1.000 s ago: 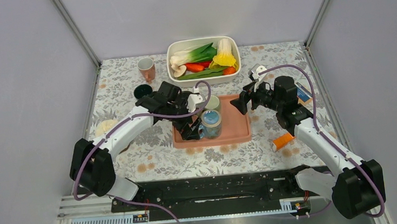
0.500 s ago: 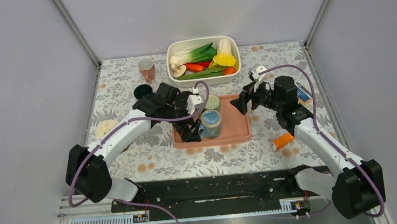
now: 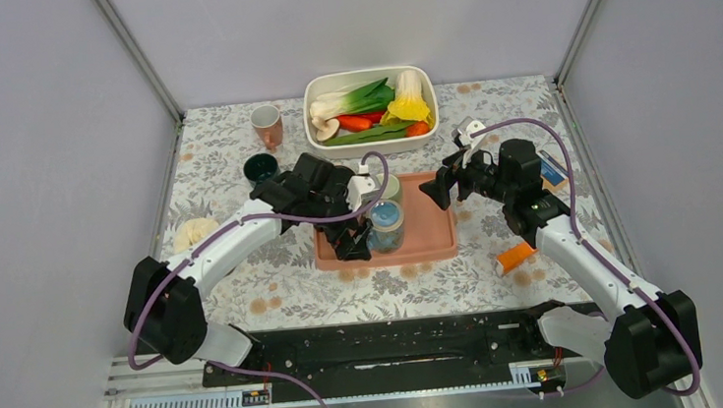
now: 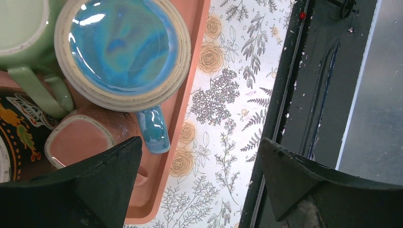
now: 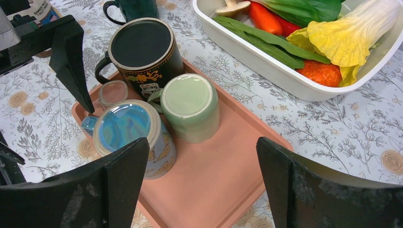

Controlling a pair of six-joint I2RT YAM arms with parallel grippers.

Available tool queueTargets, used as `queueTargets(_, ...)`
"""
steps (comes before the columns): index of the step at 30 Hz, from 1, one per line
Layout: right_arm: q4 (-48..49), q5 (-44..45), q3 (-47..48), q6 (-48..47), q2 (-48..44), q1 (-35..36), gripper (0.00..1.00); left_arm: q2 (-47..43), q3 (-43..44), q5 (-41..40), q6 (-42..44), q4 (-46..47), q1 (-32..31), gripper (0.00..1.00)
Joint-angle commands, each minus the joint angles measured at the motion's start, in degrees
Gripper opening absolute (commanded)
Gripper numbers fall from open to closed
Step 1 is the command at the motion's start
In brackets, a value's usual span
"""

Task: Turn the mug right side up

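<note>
L pincer (image 4: 199, 142) spread wide, pinching nothing. Blue mug (image 4: 121, 47) sits base-up on pink tray (image 4: 177, 124), just ahead of my tips, handle near one finger. R pincer (image 5: 202, 147) spread too, empty.

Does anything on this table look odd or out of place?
Yes: on the salmon plastic tray, the blue glazed ceramic mug and the pale green ceramic mug beside it stand upside down, bases up.
</note>
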Motion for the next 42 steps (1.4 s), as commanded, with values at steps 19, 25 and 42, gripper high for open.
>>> queueTargets(19,-4.37,0.74,4.17,-3.26,-1.91,-0.47,0.92,2.32,1.16,-0.61,-0.30,1.23,-6.25,0.96)
queueTargets(25,-15.35,2.38,7.18,-8.81,-5.70,-0.43,0.93,7.94,6.17,0.04,0.52,-1.65,-8.08,0.96)
queueTargets(42,-29.04,5.60,0.95,-11.84,-10.99,-0.48,0.92,16.75,16.83,-0.19,-13.09,3.79,-13.38,0.95)
